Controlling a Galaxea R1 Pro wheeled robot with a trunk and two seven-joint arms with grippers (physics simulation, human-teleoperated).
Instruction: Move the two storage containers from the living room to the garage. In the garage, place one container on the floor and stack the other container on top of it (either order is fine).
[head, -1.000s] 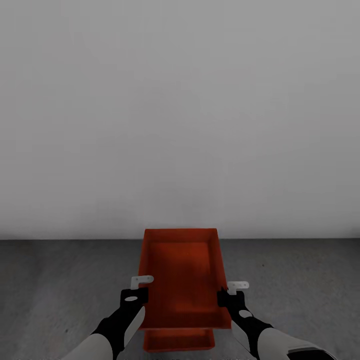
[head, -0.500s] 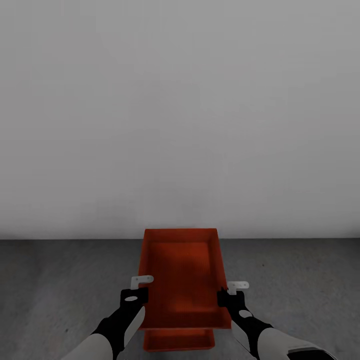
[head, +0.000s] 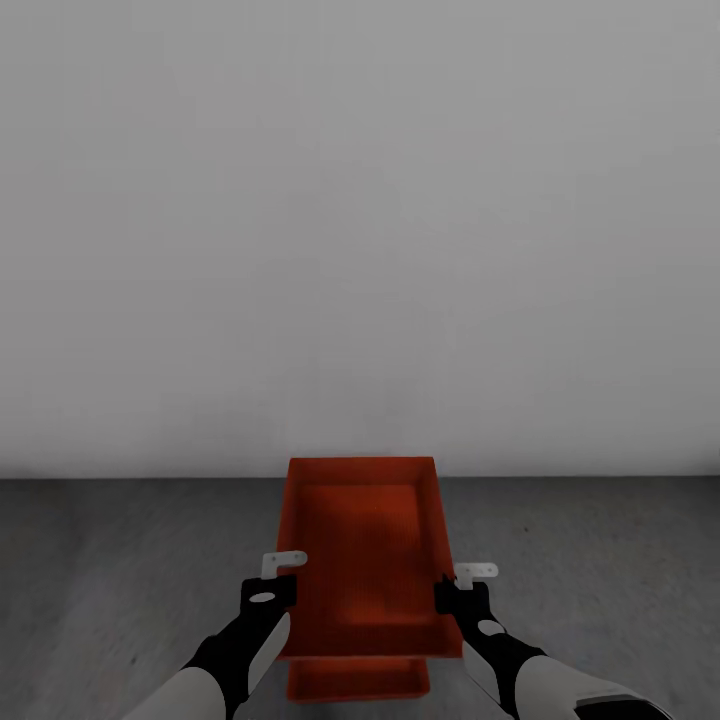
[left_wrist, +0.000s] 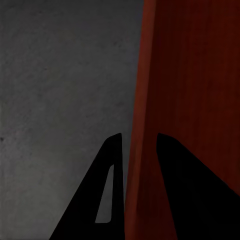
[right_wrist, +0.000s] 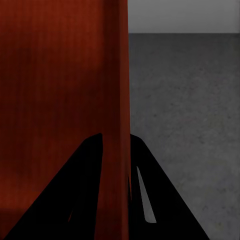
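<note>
I hold one red-orange storage container (head: 365, 540) level in front of me, over the dark grey floor (head: 120, 560) of the garage. My left gripper (head: 283, 580) is shut on its left wall (left_wrist: 142, 100), with one finger on each side of the thin wall. On the opposite wall (right_wrist: 117, 75) my right gripper (head: 452, 590) is shut the same way. The second storage container (head: 356, 682) lies on the floor directly beneath, only its near end showing below the held one.
A plain white-grey wall (head: 360, 230) rises some way beyond the containers, with a stretch of floor before it. Rough concrete floor (right_wrist: 185, 100) stretches to both sides.
</note>
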